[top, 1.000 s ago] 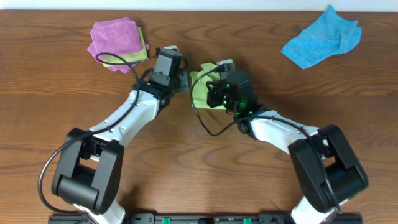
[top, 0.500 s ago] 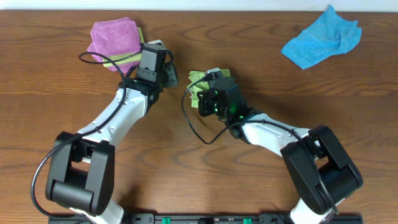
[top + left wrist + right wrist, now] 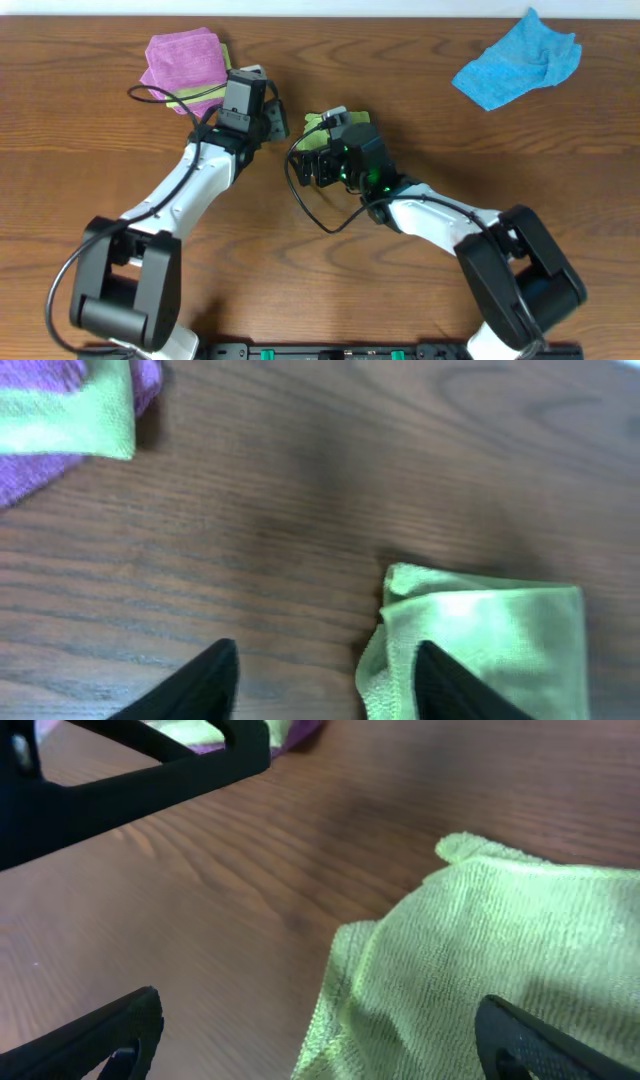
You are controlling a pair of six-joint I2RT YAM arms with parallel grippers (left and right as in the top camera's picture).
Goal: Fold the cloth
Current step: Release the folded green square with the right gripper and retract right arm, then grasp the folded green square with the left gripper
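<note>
The yellow-green cloth (image 3: 490, 640) lies folded into a small rectangle on the wooden table. In the overhead view only its far edge (image 3: 318, 122) shows from under the right arm. My left gripper (image 3: 325, 690) is open; its right finger (image 3: 445, 685) hangs over the cloth's left edge, and bare wood shows between the fingers. It sits just left of the cloth (image 3: 268, 112). My right gripper (image 3: 320, 1040) stands wide open low over the cloth (image 3: 500, 950), straddling its left edge, holding nothing. It covers most of the cloth from above (image 3: 318, 148).
A stack of purple cloths with a small green one between them (image 3: 185, 62) lies at the back left, close behind the left gripper. A crumpled blue cloth (image 3: 518, 62) lies at the back right. The left arm's black finger (image 3: 130, 770) crosses the right wrist view's top.
Both grippers were shut and have opened, letting go of the cloth. The left gripper moved back and left; the right one shifted left over the cloth.
</note>
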